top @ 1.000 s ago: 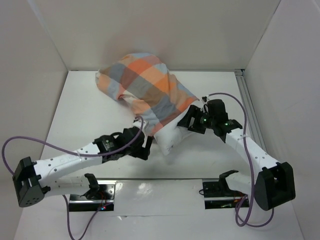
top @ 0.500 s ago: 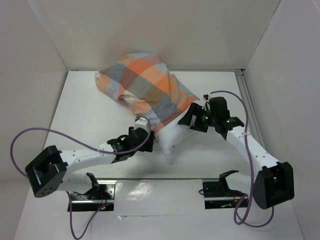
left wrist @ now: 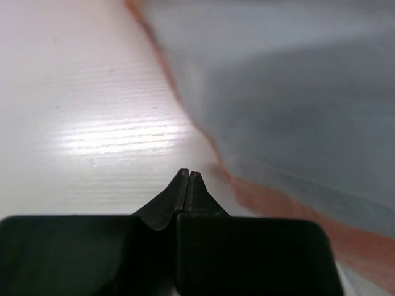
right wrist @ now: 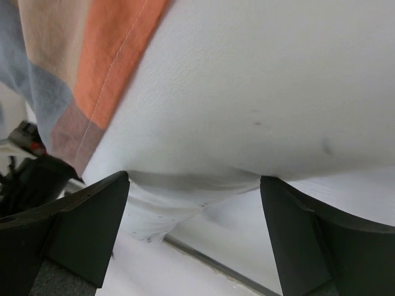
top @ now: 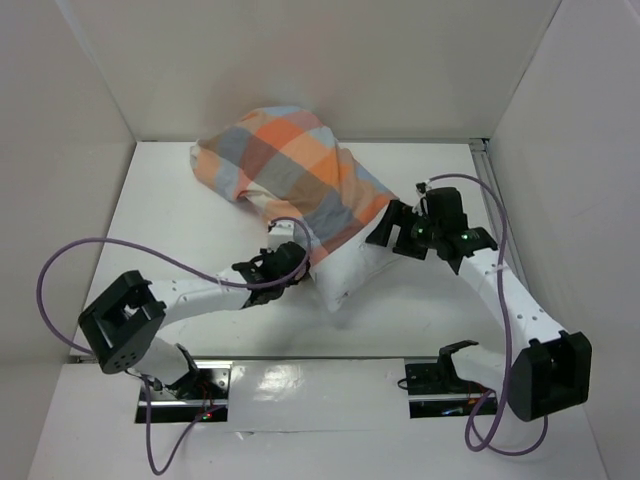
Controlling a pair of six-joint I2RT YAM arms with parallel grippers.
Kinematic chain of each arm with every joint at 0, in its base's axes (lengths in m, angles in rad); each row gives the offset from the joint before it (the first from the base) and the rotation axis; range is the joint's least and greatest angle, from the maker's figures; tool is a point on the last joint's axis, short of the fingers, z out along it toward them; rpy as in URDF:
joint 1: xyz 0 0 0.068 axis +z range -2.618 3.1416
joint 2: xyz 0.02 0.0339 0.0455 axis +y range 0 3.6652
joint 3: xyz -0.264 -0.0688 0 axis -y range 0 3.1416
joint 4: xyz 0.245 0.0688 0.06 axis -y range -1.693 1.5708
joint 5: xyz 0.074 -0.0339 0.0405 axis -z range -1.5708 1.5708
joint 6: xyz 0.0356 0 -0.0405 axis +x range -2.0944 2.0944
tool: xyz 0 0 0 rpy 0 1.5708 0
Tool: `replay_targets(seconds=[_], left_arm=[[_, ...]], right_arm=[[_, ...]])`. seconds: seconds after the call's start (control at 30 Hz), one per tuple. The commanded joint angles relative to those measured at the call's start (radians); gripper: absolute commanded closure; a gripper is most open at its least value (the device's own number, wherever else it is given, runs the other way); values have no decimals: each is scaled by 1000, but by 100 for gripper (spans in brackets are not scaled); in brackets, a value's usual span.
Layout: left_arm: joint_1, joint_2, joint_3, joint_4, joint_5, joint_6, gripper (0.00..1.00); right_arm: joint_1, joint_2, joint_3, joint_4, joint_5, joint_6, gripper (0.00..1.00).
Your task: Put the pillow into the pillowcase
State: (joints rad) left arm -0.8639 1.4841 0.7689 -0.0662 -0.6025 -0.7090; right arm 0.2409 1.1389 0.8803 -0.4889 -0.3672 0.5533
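Observation:
The checked pillowcase covers the far part of the white pillow, whose near end sticks out toward the arms. My left gripper sits at the pillowcase's near-left hem, shut. In the left wrist view its fingertips are pressed together over the table, the orange-edged pillowcase lying just to their right, and no cloth shows between them. My right gripper stands open at the pillow's right side. In the right wrist view the pillow bulges above my right gripper, the pillowcase at upper left.
White walls enclose the white table on the back and both sides. A metal rail runs along the right edge. Purple cables loop beside both arms.
My left arm has reached forward to the pillowcase's hem, and its gripper has gone from open to shut. My right gripper has shifted slightly farther along the pillow's side and stays open.

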Motion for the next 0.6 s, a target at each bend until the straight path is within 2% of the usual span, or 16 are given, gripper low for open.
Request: replay_targets(seconds=[0.0,0.13,0.17,0.2,0.27,0.33,0.4,0.43,0.47,0.5,0.57], left_arm=[[48,-111,32,-192,-109,-142,100],[143,-281,-28,-279,-53,-217,100],[163,-310,-37,-290,-33,-227,100],[201,-336,-37,-299,-23,-227,100],[239,-393,-46,-361,-23,-242,100],[273,-418,-46,-362,1,-199,100],[273,-449,-68,-284,50,-80,100],[252,-449,-98,-241,81,-37,100],[252,-458,-112,-198,180,0,100],[241,-429,-112,-148,231,43,91],[204,-372,-112,-147,279,34,68]], right_arm=[[-17,-63,98,-127,189,-69,6],[-26,-123,132,-151,379,-56,14],[-26,-123,123,-151,407,-32,17],[-26,-134,114,-142,439,-32,25],[-26,-125,99,-131,439,-20,35],[-26,-91,86,-119,420,-9,39],[-26,-73,72,-88,401,-18,37],[-26,-64,72,-79,389,-18,30],[-26,-45,91,-70,389,-30,24],[-26,-36,103,-70,389,-30,19],[-35,-18,141,-70,389,-41,10]])
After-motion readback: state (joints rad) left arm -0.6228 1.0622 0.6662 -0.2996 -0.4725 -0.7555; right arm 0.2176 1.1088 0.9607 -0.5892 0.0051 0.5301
